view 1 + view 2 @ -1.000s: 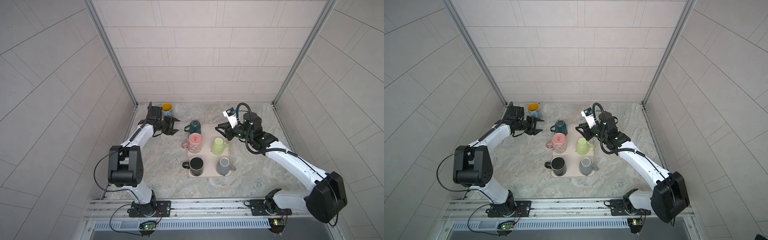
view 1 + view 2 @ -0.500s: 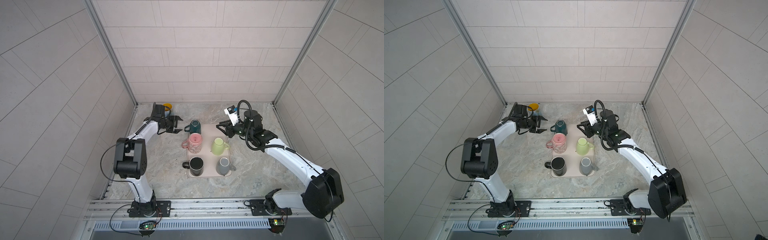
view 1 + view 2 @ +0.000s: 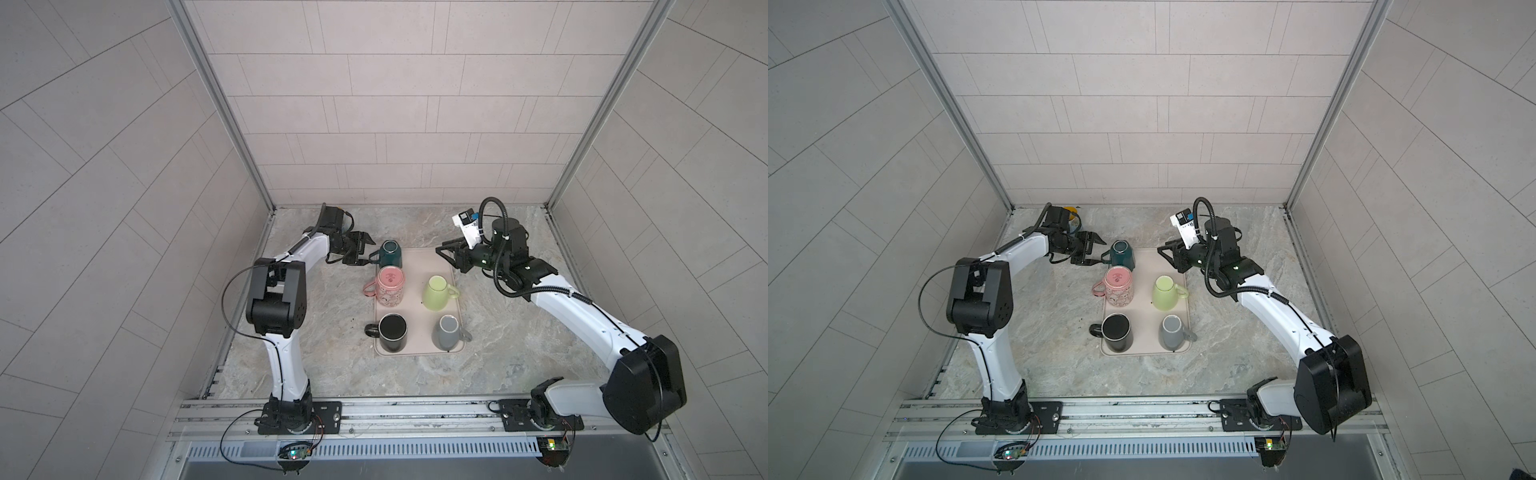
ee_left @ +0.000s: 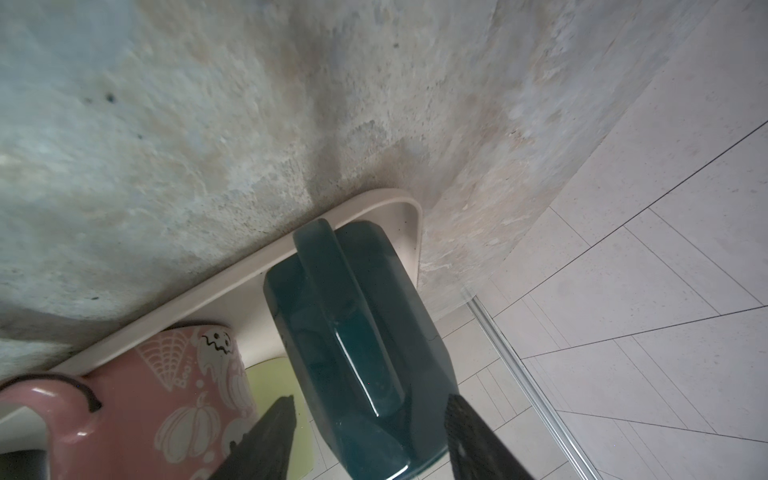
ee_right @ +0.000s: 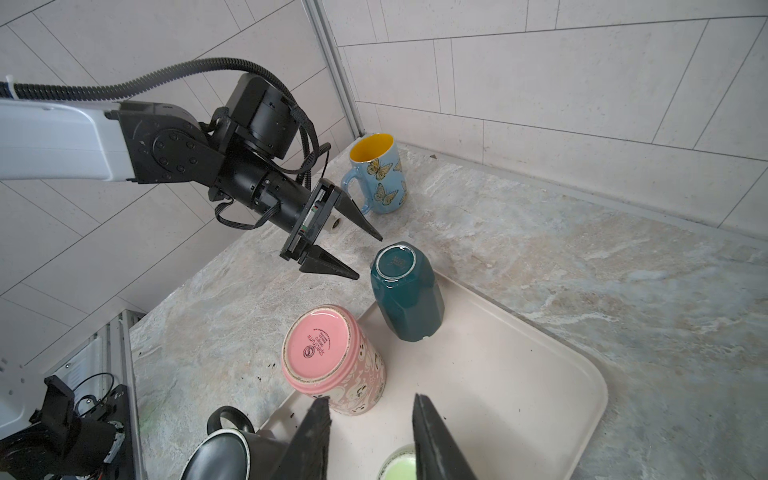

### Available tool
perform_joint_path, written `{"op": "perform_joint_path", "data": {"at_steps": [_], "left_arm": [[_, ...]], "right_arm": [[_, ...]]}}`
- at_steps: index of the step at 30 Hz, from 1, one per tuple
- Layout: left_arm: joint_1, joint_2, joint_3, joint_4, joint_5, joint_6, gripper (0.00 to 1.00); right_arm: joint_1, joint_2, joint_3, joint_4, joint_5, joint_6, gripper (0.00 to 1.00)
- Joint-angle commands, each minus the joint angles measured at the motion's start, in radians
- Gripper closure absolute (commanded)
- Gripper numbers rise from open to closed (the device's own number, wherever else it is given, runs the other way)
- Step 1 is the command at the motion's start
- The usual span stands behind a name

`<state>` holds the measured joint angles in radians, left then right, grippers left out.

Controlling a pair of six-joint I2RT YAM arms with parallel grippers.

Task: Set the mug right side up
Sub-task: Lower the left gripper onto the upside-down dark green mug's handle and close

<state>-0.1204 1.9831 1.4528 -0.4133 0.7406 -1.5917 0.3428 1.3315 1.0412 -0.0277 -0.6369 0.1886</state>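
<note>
- Now the left claw (image 5: 370,258) stands open just beside the upside-down teal mug (image 5: 409,299) on the beige tray (image 5: 519,374).
- Right claw (image 5: 371,399) hangs part-open and empty at the tray's edge.

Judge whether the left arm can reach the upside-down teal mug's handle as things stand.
Probably yes: the open left gripper sits right at the teal mug, its handle facing the jaws with nothing between; the pink mug stands aside.
</note>
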Motion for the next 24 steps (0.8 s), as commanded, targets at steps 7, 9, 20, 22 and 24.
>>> {"op": "perform_joint_path", "data": {"at_steps": [7,9,20,22,24], "left_arm": [[-0.016,0.096,0.108,-0.094,0.032,-0.002,0.37],[-0.018,0.112,0.121,-0.102,0.034,-0.002,0.37],[-0.022,0.162,0.166,-0.143,0.052,0.024,0.37],[-0.024,0.163,0.158,-0.156,0.063,0.032,0.37],[-0.024,0.162,0.150,-0.156,0.068,0.035,0.37]], "right_arm": [[-0.025,0.011,0.003,-0.004,-0.014,-0.003,0.65],[-0.029,0.011,0.001,-0.004,-0.013,-0.002,0.65],[-0.048,0.022,0.002,-0.007,-0.020,-0.003,0.65],[-0.048,0.026,0.002,-0.007,-0.021,0.000,0.65],[-0.048,0.030,0.002,-0.007,-0.020,0.000,0.65]]}}
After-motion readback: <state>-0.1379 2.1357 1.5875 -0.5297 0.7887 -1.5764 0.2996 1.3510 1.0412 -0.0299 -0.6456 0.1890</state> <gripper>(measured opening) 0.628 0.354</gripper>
